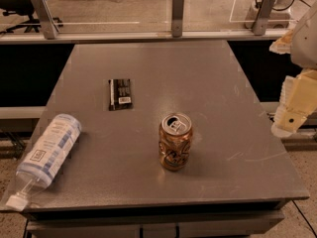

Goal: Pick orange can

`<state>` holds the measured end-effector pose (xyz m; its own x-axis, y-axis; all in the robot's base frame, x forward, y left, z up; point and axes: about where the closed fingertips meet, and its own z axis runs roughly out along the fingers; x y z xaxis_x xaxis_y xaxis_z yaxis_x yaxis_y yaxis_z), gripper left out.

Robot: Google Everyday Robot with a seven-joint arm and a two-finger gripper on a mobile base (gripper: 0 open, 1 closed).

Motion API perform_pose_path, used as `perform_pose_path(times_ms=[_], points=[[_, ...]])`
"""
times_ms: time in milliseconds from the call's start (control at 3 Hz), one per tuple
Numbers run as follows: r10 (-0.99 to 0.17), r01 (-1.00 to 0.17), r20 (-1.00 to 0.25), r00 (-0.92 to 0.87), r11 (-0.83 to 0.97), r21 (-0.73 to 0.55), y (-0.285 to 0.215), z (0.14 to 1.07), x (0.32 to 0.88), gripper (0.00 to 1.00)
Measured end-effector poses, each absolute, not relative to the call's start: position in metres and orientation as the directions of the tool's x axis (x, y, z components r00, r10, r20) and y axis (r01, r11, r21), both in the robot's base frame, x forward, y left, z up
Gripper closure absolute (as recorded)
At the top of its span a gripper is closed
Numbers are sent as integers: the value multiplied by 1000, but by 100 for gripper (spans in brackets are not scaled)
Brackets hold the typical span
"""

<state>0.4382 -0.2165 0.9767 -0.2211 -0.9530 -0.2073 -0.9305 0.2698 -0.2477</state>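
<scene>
The orange can (175, 142) stands upright near the middle front of the grey table (198, 78). It is orange-brown with swirling print, and its silver top with pull tab faces up. My gripper (292, 110) hangs at the right edge of the view, beside the table's right side and well to the right of the can. It touches nothing on the table.
A clear plastic bottle (45, 155) with a blue-white label lies on its side at the table's front left corner, cap over the edge. A dark flat packet (120, 94) lies left of centre. A glass barrier with metal posts (178, 14) runs behind the table.
</scene>
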Motion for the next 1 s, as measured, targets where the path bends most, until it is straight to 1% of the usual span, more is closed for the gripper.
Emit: perform_pose_path(times_ms=[333,667,1000], points=[[-954,-931,-208,-216,266,-251,-215,977,438,0],[-977,-959,-186,-106,149,-239,-171,965,442,0],[-979,-979,-195,53,-13,-202,-110,941,442,0]])
